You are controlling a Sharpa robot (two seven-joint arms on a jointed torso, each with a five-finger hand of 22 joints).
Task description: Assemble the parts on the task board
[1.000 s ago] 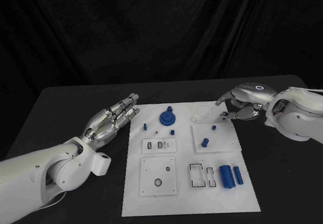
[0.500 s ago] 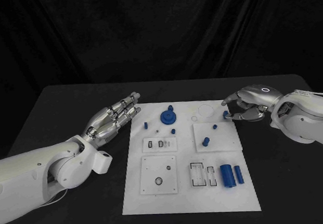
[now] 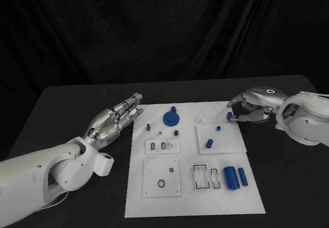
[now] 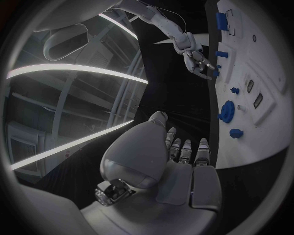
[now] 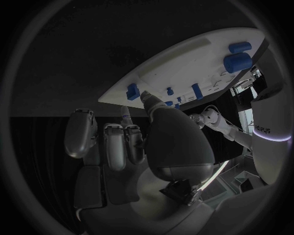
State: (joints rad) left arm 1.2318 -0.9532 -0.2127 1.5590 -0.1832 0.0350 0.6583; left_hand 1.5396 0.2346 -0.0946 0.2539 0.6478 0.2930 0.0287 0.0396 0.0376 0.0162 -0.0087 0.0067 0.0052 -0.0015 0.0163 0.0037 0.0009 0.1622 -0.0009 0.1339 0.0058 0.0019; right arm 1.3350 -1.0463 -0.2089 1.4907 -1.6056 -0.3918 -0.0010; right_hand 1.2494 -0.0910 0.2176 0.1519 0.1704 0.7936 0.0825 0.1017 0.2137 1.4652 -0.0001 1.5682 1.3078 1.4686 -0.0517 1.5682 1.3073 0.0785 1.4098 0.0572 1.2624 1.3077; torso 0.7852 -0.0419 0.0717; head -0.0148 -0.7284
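The white task board (image 3: pixel 188 197) lies in the middle of the black table. My right hand (image 3: pixel 250 107) hovers at the board's far right edge, where thumb and a finger pinch a small blue part (image 3: pixel 230 115), also seen from the left wrist (image 4: pixel 215 73) and the right wrist (image 5: pixel 132 91). My left hand (image 3: pixel 117 120) stretches out flat beside the board's left edge and holds nothing. On the board stand a blue gear-like piece (image 3: pixel 170 117), a blue peg (image 3: pixel 209 144) and two blue cylinders (image 3: pixel 235 178).
Small blue pegs (image 3: pixel 147 128) and raised white plates with slots (image 3: pixel 161 146) dot the board. Bare black tabletop surrounds the board, with a dark curtain behind.
My right hand has shifted slightly to the right and its fingers have stayed curled round the small blue part. The left hand has stayed put.
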